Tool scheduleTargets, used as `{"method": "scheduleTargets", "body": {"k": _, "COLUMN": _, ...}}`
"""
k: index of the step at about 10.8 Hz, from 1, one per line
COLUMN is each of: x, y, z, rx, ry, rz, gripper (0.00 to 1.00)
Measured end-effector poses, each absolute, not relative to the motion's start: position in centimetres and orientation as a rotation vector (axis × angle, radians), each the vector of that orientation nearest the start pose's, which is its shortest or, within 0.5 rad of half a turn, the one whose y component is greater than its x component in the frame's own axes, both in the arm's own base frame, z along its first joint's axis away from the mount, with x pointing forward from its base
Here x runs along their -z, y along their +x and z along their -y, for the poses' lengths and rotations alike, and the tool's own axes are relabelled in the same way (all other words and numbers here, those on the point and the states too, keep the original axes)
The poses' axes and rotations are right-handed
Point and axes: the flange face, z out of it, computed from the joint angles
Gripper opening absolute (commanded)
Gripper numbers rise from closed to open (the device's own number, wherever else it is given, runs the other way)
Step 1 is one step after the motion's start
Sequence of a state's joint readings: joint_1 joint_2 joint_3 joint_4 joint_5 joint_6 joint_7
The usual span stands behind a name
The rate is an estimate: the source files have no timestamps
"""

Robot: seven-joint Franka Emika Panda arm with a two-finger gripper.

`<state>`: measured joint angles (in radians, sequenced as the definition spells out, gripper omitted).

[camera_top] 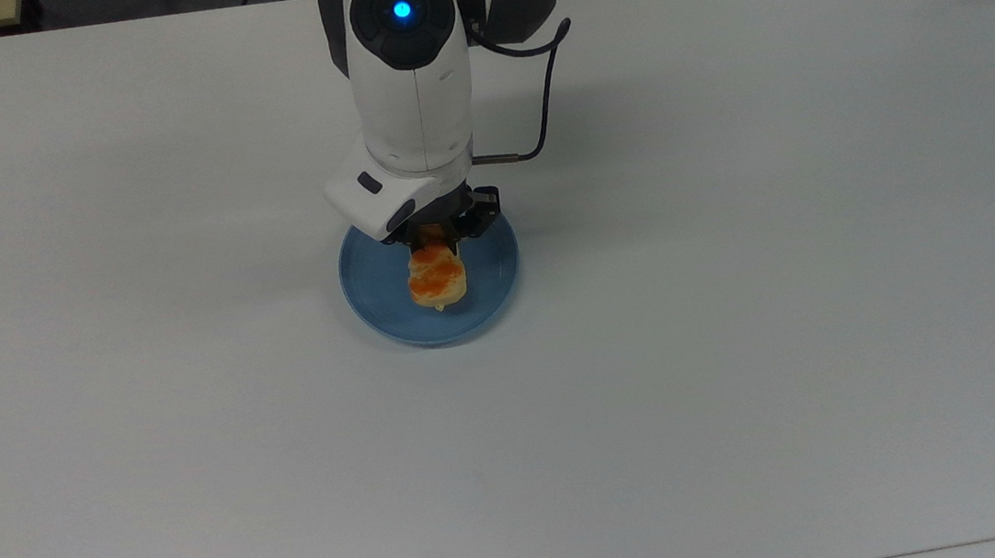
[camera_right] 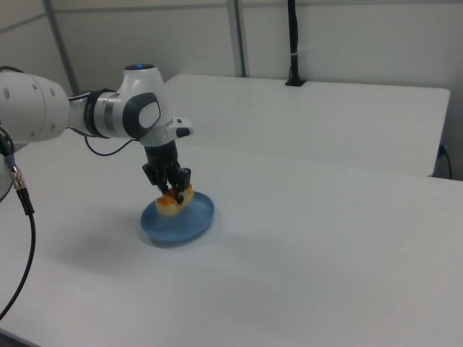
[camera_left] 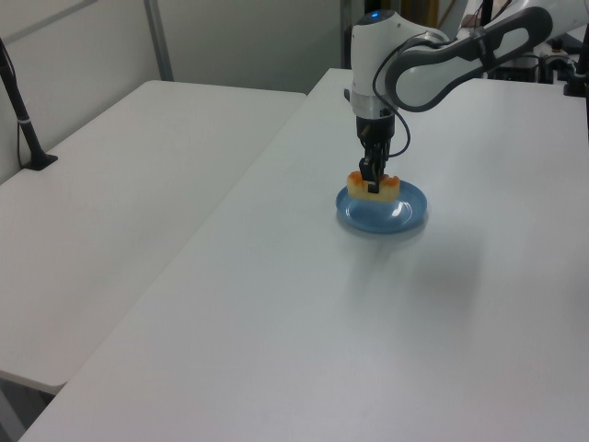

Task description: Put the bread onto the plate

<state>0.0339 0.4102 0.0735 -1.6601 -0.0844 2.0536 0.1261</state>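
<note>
The gripper (camera_top: 436, 237) pinches the bread roll (camera_top: 436, 279) across its middle, holding it just above the light-blue plate (camera_top: 498, 286), over the plate's centre.

bread (camera_top: 436, 277): 1 | plate (camera_top: 498, 283): 1 | tables: apparently 2 (camera_left: 276, 313) (camera_left: 120, 175)

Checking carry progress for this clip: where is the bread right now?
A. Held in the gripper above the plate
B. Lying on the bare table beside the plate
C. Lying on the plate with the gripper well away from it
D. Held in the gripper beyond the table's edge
A. The gripper still holds the bread, which hangs over the middle of the plate; the right view shows the bread raised off it.
</note>
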Motion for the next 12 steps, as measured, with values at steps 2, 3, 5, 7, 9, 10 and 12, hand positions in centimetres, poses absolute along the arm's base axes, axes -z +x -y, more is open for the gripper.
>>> {"method": "scheduleTargets", "body": {"k": 2, "x": -35.4, "y": 66.0, "z": -6.2, "rx": -0.06, "ry": -3.195, "rz": 0.033, "gripper": 1.0}}
{"method": "scheduleTargets", "body": {"k": 3, "x": -34.1, "y": 65.9, "z": -6.1, "rx": -0.092, "ry": -3.206, "rz": 0.044, "gripper": 1.0}}
{"method": "scheduleTargets", "body": {"k": 5, "x": -32.6, "y": 65.9, "z": -5.8, "rx": -0.128, "ry": -3.219, "rz": 0.053, "gripper": 1.0}}
{"method": "scheduleTargets", "body": {"k": 7, "x": -34.5, "y": 66.4, "z": -5.7, "rx": -0.069, "ry": -3.219, "rz": 0.049, "gripper": 1.0}}
{"method": "scheduleTargets", "body": {"k": 9, "x": -39.6, "y": 66.3, "z": -5.7, "rx": 0.003, "ry": -3.223, "rz": 0.041, "gripper": 1.0}}
{"method": "scheduleTargets", "body": {"k": 10, "x": -42.6, "y": 65.7, "z": -5.8, "rx": 0.011, "ry": -3.227, "rz": 0.038, "gripper": 1.0}}
{"method": "scheduleTargets", "body": {"k": 12, "x": -47.6, "y": 64.0, "z": -6.0, "rx": 0.018, "ry": -3.235, "rz": 0.035, "gripper": 1.0}}
